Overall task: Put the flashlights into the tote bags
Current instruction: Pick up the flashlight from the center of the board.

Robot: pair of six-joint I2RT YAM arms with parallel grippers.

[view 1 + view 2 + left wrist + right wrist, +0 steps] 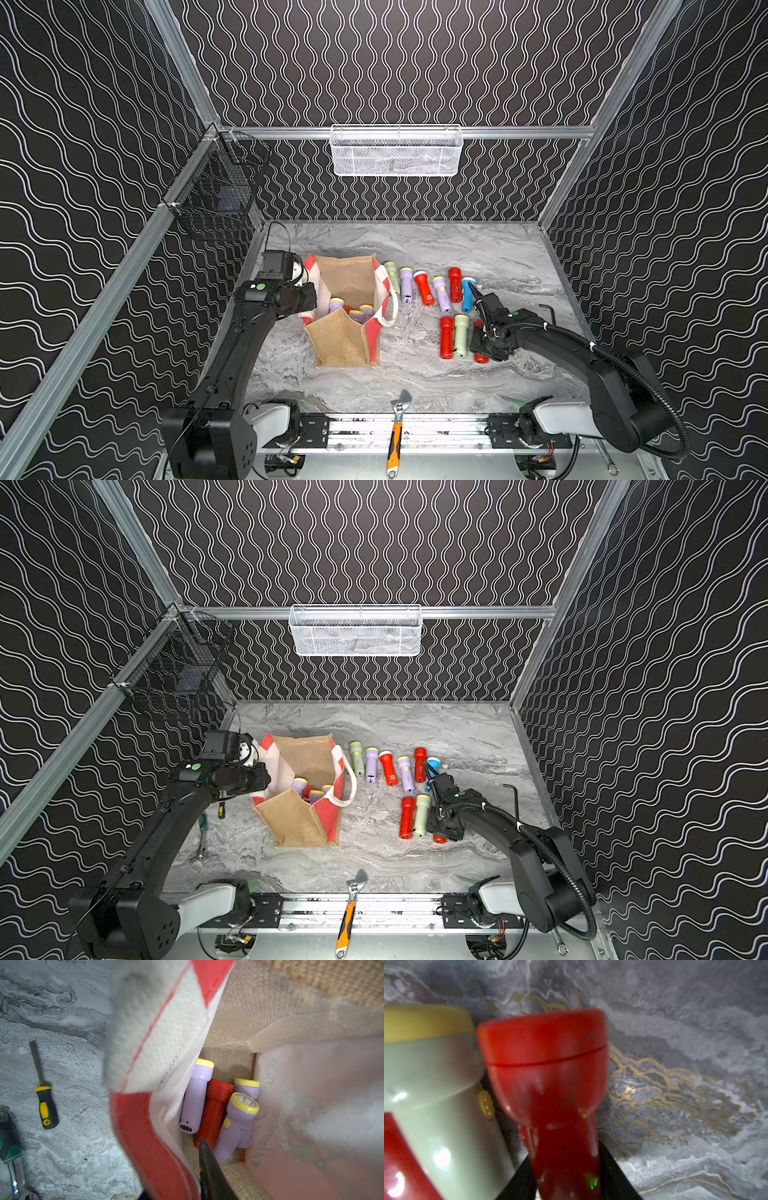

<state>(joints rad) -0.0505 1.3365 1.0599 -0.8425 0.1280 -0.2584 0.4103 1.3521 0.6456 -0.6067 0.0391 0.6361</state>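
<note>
- tote bag [340,340] upright, left of worktop [415,374] centre; inside: four flashlights [195,1101], three lilac, one red, on its floor
- left gripper [311,305] pinches the bag's striped side panel; one finger [209,1172] inside, the other hidden
- right gripper [564,1153] closing around red flashlight [546,1059] toward the right edge; pale green flashlight [436,1095] just beside
- six loose flashlights [424,289] in a row behind
- white mesh basket [397,151] above back edge, black wire basket [216,195] above back-left corner; contents unclear

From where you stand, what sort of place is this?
Probably a robot test booth, not a home: left arm and right arm mounted on a metal rail, aluminium-framed patterned walls, and flashlights laid out beside a tote bag on a marble-look table.
</note>
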